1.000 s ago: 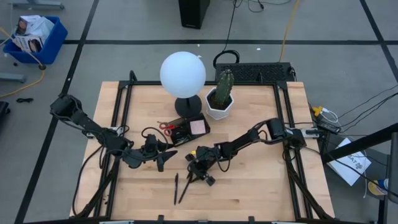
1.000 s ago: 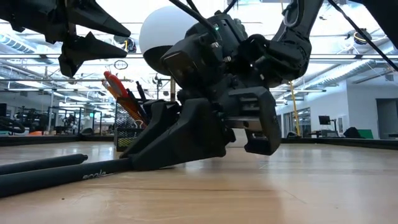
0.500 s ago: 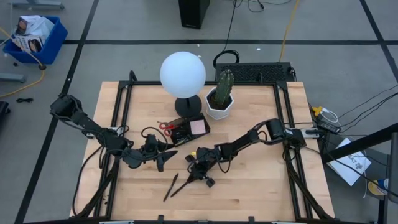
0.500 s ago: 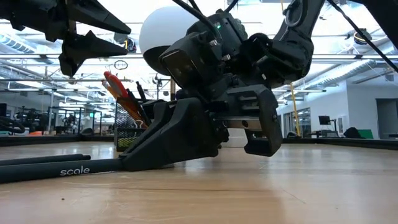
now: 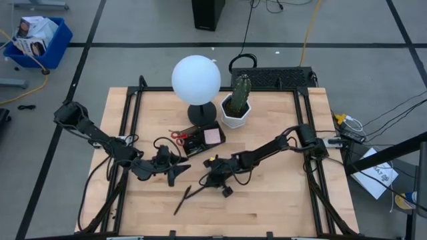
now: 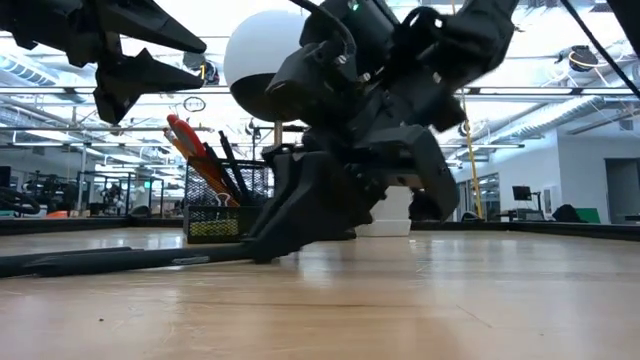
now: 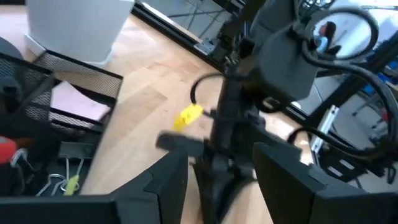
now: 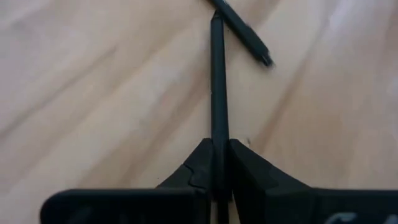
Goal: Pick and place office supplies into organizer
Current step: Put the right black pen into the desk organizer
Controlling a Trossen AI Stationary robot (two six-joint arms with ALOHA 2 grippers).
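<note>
My right gripper (image 8: 217,146) is shut on a slim black pen (image 8: 216,74) low over the middle of the table (image 5: 280,200). A second black pen (image 8: 241,32) lies flat on the wood just past the held pen's far tip. The organizer (image 5: 199,141), a black mesh tray, stands in front of the lamp base. It holds red-handled scissors (image 5: 177,135), a pink sticky-note pad (image 5: 212,135), and pencils and pens that stick up (image 6: 200,160). My left gripper (image 5: 172,175) hangs open above the table, left of the right gripper, with nothing between its fingers. My right gripper pinches one end of the black pen (image 8: 217,134) between its two fingers. The fingers slant down toward the table's left side, and the pen runs on forward along them. The held end is raised a little; the pen's far end (image 6: 30,264) rests on the table.
A lamp with a white globe (image 5: 196,79) and a white cactus pot (image 5: 235,112) stand at the far middle, behind the organizer. Black frame rails (image 5: 130,133) run along the table's left and right sides. Bare wood lies near the front edge.
My right gripper has risen a little and tipped, lifting the end of the pen that it holds. Both pens have swung on the table from pointing at the near edge toward pointing left; the loose one has slid leftward.
</note>
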